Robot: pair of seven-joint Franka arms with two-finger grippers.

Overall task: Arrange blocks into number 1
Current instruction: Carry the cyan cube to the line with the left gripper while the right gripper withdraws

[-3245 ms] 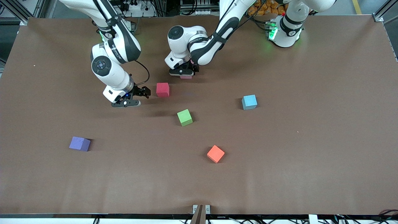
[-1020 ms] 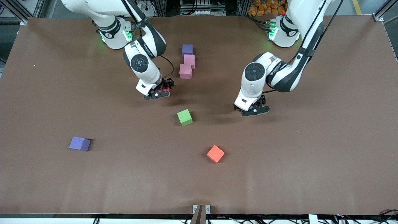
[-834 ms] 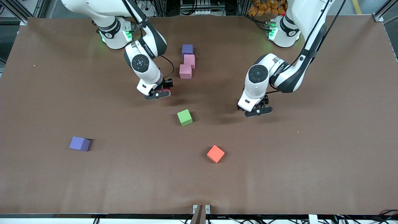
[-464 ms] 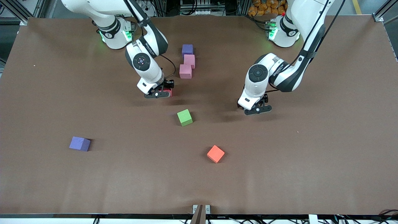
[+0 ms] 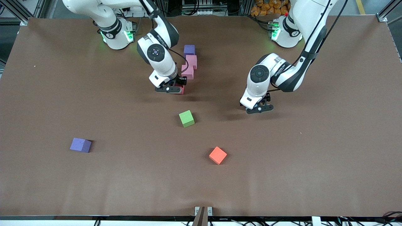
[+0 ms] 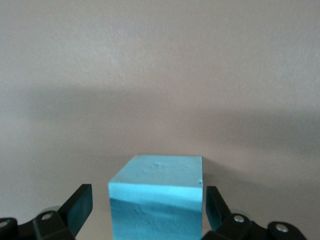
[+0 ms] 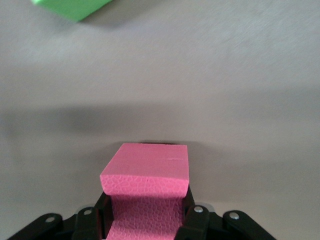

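Clamped on the red block (image 7: pixel 145 200) so the foam pinches inward, the right gripper (image 5: pixel 171 89) carries it toward the purple-and-pink column (image 5: pixel 189 62) forming the numeral, while the left gripper (image 5: pixel 259 108), fingers apart, straddles the matte blue block (image 6: pixel 156 200) on the counter (image 5: pixel 314 157).

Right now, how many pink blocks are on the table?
2. One pink block touches the purple block near the robots' bases; the other pink block touches it, nearer the front camera.
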